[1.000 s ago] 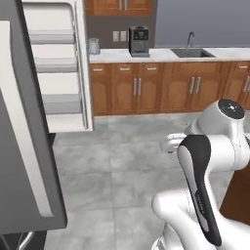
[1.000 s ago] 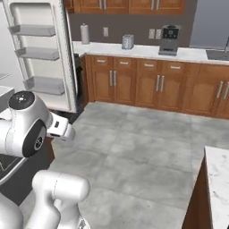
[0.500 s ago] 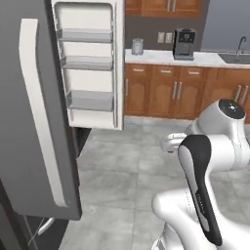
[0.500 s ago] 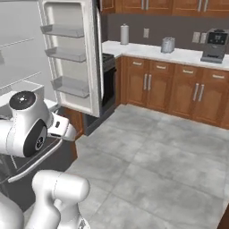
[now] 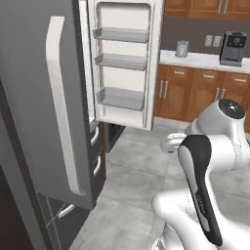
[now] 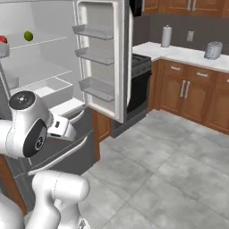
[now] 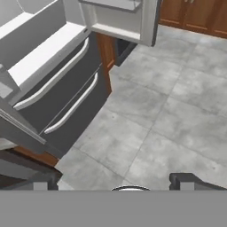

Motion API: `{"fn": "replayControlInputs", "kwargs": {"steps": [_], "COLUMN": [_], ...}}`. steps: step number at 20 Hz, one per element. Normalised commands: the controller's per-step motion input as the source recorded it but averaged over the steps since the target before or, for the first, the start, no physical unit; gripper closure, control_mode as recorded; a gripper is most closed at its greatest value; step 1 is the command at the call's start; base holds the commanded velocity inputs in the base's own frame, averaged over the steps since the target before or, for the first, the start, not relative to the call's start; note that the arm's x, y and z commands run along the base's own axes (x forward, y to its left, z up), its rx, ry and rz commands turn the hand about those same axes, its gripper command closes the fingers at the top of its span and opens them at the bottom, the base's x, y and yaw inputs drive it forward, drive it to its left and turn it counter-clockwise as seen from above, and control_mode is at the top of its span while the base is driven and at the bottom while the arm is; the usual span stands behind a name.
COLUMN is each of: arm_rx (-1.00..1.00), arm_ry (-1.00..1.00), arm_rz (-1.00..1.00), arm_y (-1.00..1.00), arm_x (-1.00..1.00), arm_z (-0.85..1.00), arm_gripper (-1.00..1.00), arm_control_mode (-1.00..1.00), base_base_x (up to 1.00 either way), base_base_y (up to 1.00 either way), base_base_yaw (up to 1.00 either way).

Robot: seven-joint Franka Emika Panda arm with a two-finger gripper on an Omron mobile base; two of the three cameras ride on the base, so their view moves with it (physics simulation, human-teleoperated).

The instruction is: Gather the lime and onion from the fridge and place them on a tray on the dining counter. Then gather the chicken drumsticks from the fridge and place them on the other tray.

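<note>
The fridge (image 6: 49, 85) stands open, its white interior lit. On an upper shelf rest the bright-green lime (image 6: 28, 36) and, at the frame's left edge, the dark-red onion (image 6: 2, 39). The right door (image 5: 124, 63) hangs wide open with three bare shelves; the dark-grey left door (image 5: 44, 97) with its white handle is close to the camera. My gripper (image 7: 116, 181) is open and holds nothing. It hangs low, over the floor in front of the two lower drawers (image 7: 62, 97). The trays, dining counter and chicken drumsticks are out of view.
Wooden wall cabinets (image 5: 205, 93) carry a white counter with a coffee machine (image 5: 233, 48), a paper towel roll (image 6: 166, 36) and a toaster (image 6: 213, 50). A black oven (image 6: 141, 85) sits beside the fridge. Grey tile floor (image 6: 170, 170) spreads to the right.
The whole picture has shifted: the base has swung toward the fridge, which is now nearer, with its interior showing in the right base view. The gripper has stayed open.
</note>
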Motion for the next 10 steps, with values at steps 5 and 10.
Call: {"fn": "replayControlInputs", "kwargs": {"steps": [5, 10], "arm_rx": [0.0, 0.0], "arm_ry": [0.0, 0.0], "arm_rz": [0.0, 0.0], "arm_y": [0.0, 0.0], "arm_x": [0.0, 0.0], "arm_z": [0.0, 0.0], "arm_gripper": [-1.0, -1.0], "arm_control_mode": [1.0, 1.0], "base_base_x": [0.39, 0.51], "base_base_y": [-0.16, -0.34], "base_base_yaw": [0.41, 0.33]}}
